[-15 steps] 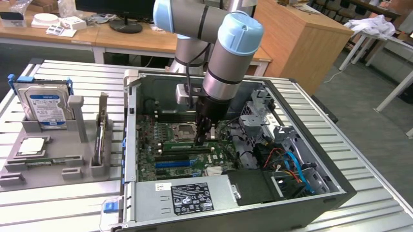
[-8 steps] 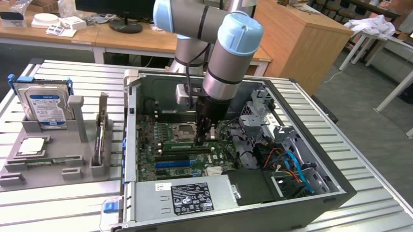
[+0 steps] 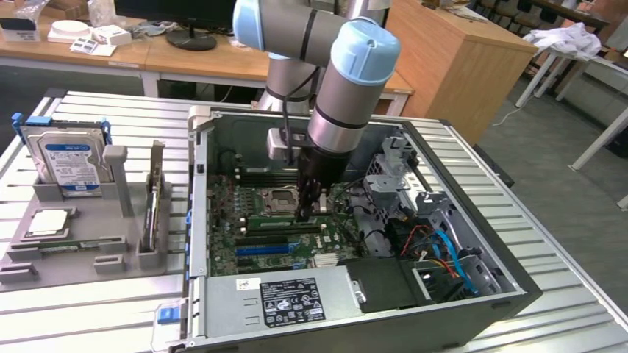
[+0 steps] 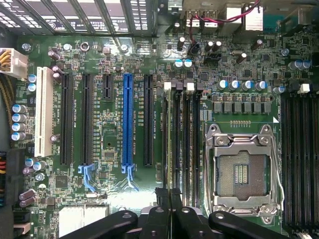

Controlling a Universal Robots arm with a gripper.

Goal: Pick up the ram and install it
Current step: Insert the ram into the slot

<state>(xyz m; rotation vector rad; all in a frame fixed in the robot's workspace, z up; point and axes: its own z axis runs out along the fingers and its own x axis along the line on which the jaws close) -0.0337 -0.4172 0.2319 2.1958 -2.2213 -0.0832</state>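
Open computer case point(image 3: 199, 220) lying on a slatted table point(image 3: 549, 309), with the motherboard point(image 3: 245, 246) facing up. The end effector point(image 3: 312, 212) reaches down into the case, its fingers drawn narrow and pinched on the ram point(image 3: 278, 219). The ram stands on edge along a memory slot just beside the processor socket point(image 3: 282, 198), on its near side; whether it is fully seated cannot be told. Inside the case, a power supply point(image 3: 290, 298) sits against the near wall, and a drive cage point(image 3: 398, 176) and red and blue cables point(image 3: 442, 250) crowd the exterior view's right. Expansion slots, one blue point(image 4: 127, 119), run parallel on the near side of the ram. At the exterior view's left, a grey holder point(image 3: 103, 213) carries an upright hard drive point(image 3: 67, 158), a flat square silver chip point(image 3: 49, 220) and an upright card point(image 3: 154, 198). The case walls enclose the end effector, and the freest room lies over the expansion slots.
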